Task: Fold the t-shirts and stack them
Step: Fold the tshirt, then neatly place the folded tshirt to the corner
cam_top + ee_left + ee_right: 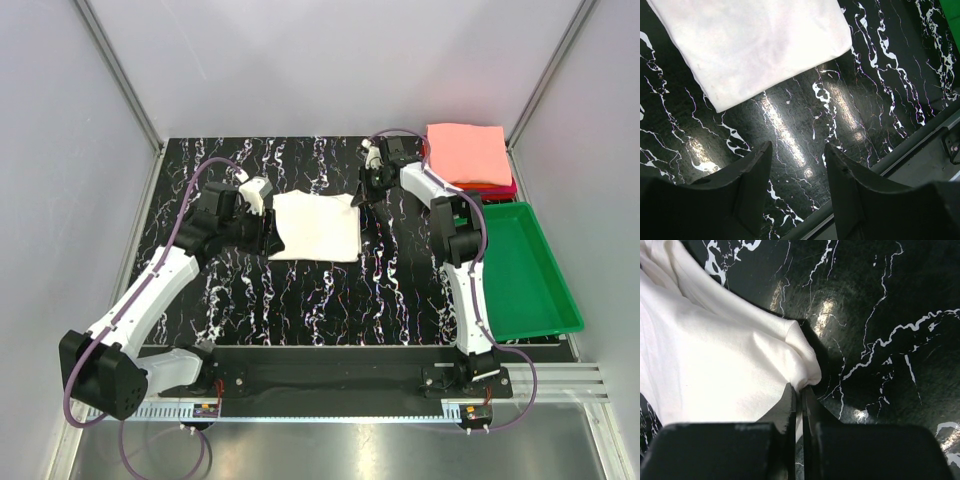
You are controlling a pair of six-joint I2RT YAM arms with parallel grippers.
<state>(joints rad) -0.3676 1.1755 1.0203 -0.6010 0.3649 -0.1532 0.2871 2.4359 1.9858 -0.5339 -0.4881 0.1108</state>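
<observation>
R tool [799, 390] pinching white tee [318, 226] corner; L tool [795, 165] open.

The cream-white t-shirt [317, 226] lies folded into a rough rectangle, plain side up, around the middle of the tabletop [300, 300]; its far right corner is puckered and pinched in the closed right pincer [801, 390]; the rest lies flat. The salmon-pink t-shirt [467, 153] sits folded square at the far right, topping a stack; a red t-shirt [498, 187] shows as an edge beneath it.
</observation>
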